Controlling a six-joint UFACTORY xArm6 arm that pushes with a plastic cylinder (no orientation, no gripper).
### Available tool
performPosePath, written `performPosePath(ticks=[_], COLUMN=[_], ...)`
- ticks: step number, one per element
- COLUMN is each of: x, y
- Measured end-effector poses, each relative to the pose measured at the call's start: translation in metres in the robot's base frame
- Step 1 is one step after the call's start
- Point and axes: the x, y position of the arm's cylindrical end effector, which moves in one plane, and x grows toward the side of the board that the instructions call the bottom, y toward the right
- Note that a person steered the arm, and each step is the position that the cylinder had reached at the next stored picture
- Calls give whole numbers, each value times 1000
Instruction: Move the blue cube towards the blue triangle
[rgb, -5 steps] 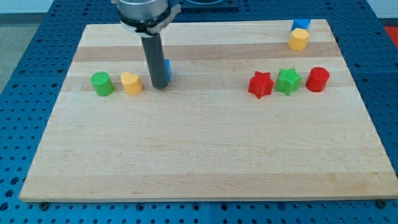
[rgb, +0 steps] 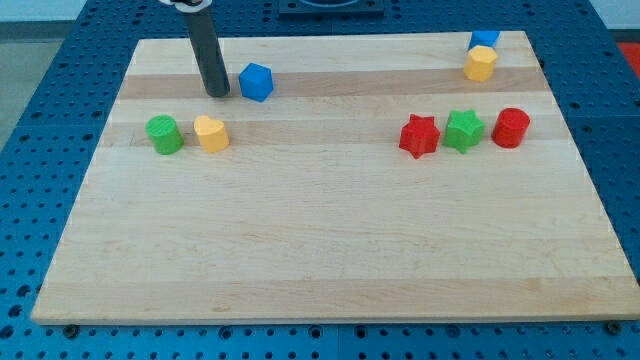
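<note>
Pale wooden board (rgb: 330, 240) fills most of the view, lying on a blue perforated table (rgb: 30, 130). A straight dark rod (rgb: 209, 55) comes down from the view's top, nearly upright, and my tip (rgb: 217, 94) rests on the board near its upper left. The arm ends in this rod alone (no jaws to open or close), and it grasps nothing.

The blue cube (rgb: 256, 81) sits just to the right of my tip; a narrow gap seems to separate them, though it is hard to be sure. Below my tip lie a yellow block (rgb: 211, 133), perhaps heart-shaped, and a green cylinder (rgb: 164, 134) just to its left.

Far off, at the board's upper right corner, the blue triangle (rgb: 484, 38) touches a yellow hexagonal block (rgb: 480, 63) below it. Lower on the right stand a red star (rgb: 419, 136), a green star (rgb: 464, 130) and a red cylinder (rgb: 511, 128) in a row.
</note>
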Motion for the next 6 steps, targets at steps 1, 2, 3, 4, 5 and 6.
performPosePath(ticks=[1,2,3,4,5,6], x=[0,-3,-19,-41,-43,-43], y=[20,46,75,96,124,157])
